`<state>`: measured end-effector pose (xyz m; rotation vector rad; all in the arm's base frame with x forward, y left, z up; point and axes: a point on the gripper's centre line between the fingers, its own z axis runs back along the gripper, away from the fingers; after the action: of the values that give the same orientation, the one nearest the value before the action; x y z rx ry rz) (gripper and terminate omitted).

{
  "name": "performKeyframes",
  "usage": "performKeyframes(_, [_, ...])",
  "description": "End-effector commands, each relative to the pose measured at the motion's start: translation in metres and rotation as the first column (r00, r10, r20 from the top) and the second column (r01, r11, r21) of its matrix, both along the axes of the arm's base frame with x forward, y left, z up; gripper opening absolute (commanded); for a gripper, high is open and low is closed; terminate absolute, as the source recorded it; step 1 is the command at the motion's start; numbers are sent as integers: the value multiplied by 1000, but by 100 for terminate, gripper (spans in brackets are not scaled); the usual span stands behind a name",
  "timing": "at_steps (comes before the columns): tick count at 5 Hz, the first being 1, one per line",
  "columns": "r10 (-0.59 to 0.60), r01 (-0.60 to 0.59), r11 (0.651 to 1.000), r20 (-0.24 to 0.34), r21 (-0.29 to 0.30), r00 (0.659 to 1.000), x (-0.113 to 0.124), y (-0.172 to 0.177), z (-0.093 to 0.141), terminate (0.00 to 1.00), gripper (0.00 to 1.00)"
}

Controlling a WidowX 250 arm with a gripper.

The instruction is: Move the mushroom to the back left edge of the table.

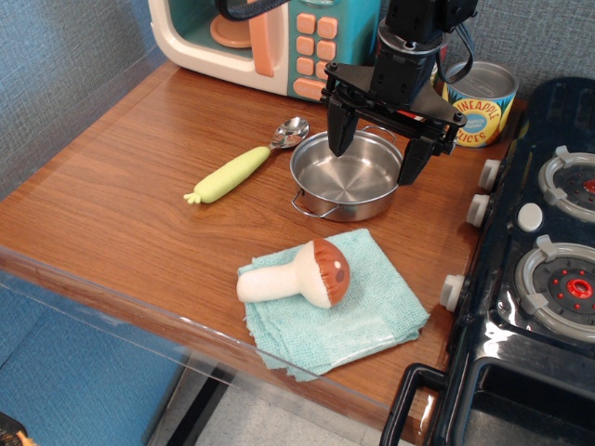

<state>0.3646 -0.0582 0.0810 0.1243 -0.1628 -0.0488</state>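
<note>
While the pincer [377,151] hangs wide open and empty over the pot [346,175], the mushroom [296,275] is not yet picked up.

Near to far: the mushroom lies on its side on a green cloth [333,302], nearer the front edge than the pincer and slightly left of it, well apart. Its long axis runs roughly left-right, white stem to the left, brown cap to the right. Judgement: the pincer must come forward and down, fingers straddling the stem across that axis. Left of the pincer lies a spoon [247,160]. Behind and left sits a toy microwave [268,40]; the target back-left stretch of table [121,177] is beside it. A can [480,103] stands right of the pincer.
</note>
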Motion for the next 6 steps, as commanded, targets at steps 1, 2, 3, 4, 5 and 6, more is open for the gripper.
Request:
performKeyframes(1, [0, 0, 1000, 0, 0, 1000, 0, 0, 0, 0, 100])
performKeyframes(2, [30, -28, 999, 30, -42, 999, -28, 4, 7, 0, 100])
performKeyframes(3, [24, -22, 998, 36, -55, 999, -54, 2, 16, 0, 100])
performKeyframes(4, [17, -14, 991, 19, -131, 1000, -71, 1, 18, 0, 100])
performKeyframes(5, [21, -24, 991, -26, -131, 999, -72, 1, 4, 0, 100])
performKeyframes(6, [13, -25, 994, -109, -104, 994, -66, -8, -24, 0, 100])
